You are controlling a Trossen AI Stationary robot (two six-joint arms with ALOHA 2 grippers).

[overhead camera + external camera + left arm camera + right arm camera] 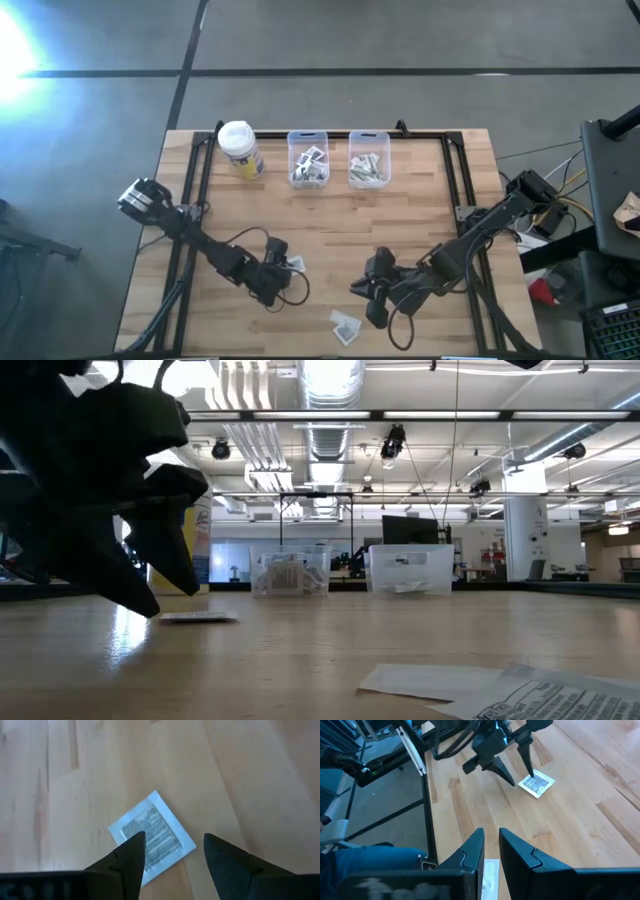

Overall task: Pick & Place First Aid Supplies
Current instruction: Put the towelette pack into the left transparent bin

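A square white packet with a dark printed patch (152, 837) lies flat on the wooden table (420, 215), left of centre. My left gripper (172, 845) hangs open just over it, slanting down, one fingertip above the packet's near part and the other beside it. I see no touch; the low view shows the packet (198, 618) on the wood beside the fingertips (168, 598). My right gripper (491, 837) waits higher up near the front middle, its fingers a narrow gap apart with nothing between them. Two more white packets (345, 325) lie on the table below it.
Two clear bins (308, 160) (368, 160) with packets inside stand at the table's far edge. A yellow container with a white lid (240, 148) stands left of them. Black frame rails (195, 190) run along the table's sides.
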